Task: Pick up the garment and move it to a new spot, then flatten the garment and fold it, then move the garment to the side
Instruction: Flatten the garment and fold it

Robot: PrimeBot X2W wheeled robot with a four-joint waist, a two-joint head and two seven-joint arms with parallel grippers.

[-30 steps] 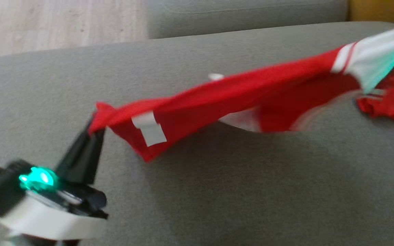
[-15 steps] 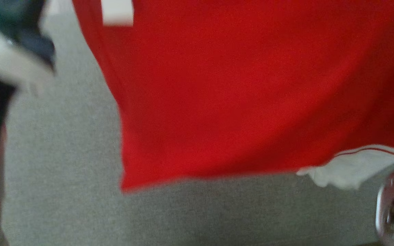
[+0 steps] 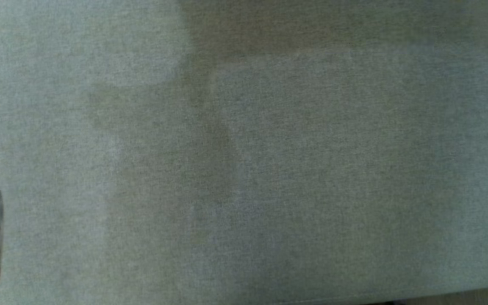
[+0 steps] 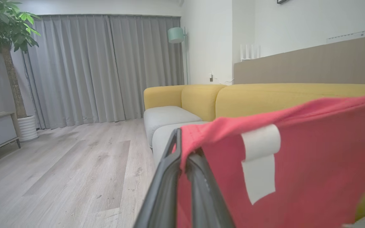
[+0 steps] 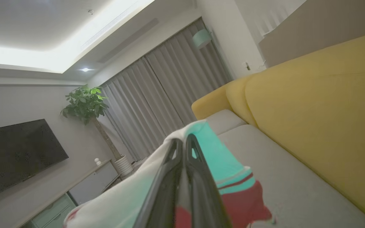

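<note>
Left gripper point(image 4: 182, 147) and right gripper point(image 5: 184, 141) clamp the garment point(image 4: 312, 171), held up off the cushion point(image 3: 269, 169).

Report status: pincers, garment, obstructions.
Left pincer shut on red cloth garment. Right pincer shut on its white-and-teal end. Grey fabric sofa seat below; no obstruction seen.

Head view is soft and smeary, the cushion point(image 3: 269, 169) dim, broad faint shadows crossing it. Left wrist view is evenly lit, the garment point(image 4: 312, 177) up close and out of focus. Right wrist view: ceiling strip point(image 5: 27, 57) glaring white, room darker below, edges stretched.
</note>
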